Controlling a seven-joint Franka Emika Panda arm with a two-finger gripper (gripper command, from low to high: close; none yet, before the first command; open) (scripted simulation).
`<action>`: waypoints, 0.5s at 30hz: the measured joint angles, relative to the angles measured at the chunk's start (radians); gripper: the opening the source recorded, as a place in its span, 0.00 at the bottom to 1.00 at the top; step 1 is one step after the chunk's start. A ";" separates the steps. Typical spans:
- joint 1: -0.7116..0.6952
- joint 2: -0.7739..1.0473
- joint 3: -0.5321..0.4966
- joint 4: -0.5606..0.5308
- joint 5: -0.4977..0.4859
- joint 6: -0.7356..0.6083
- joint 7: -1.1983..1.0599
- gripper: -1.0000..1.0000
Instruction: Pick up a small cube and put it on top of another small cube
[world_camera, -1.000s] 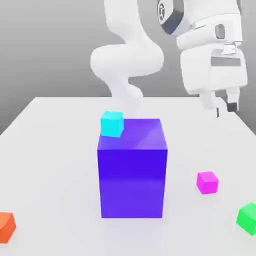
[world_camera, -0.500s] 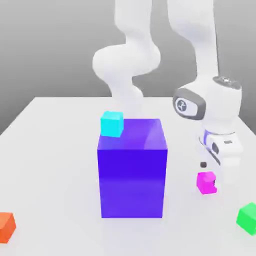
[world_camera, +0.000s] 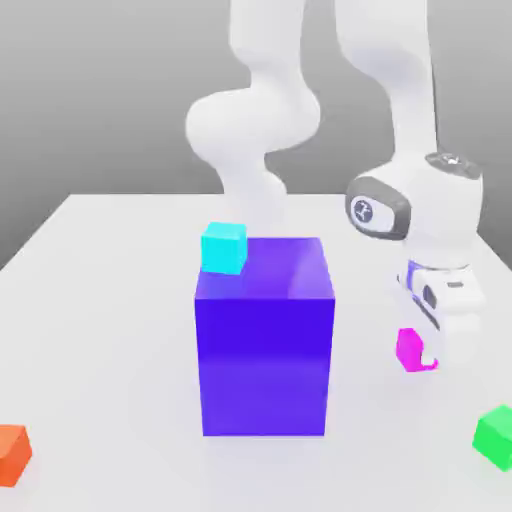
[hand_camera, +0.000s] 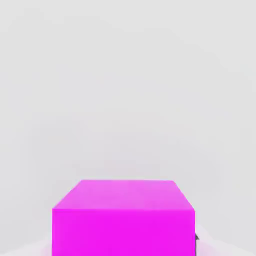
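We see the big purple block (world_camera: 263, 335) mid-table (world_camera: 100, 300), cyan cube (world_camera: 224, 247) on its top corner. The gripper (world_camera: 425, 350) is down at the table, jaws clamped on the pink cube (world_camera: 408, 349), which we judge ready to lift. The green cube (world_camera: 494, 436) lies at about 4 o'clock from the jaws, near. The orange cube (world_camera: 13, 453) sits far off at 8 o'clock.

The small magenta-pink cube (world_camera: 408, 349) sits low at the table surface toward the exterior view's right, partly hidden behind the robot's hand; it seems to rest flat, glossy faces squared, its top face (hand_camera: 123, 194) level. The small bright green cube (world_camera: 494, 436) lies well apart, nearer the exterior view's lower right corner, turned slightly.
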 joint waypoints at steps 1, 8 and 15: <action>-0.005 -0.009 0.000 0.017 0.007 -0.025 -0.008 0.00; -0.034 0.065 -0.012 0.249 0.014 -0.188 -0.037 0.00; -0.048 0.167 -0.031 0.487 0.002 -0.321 -0.055 0.00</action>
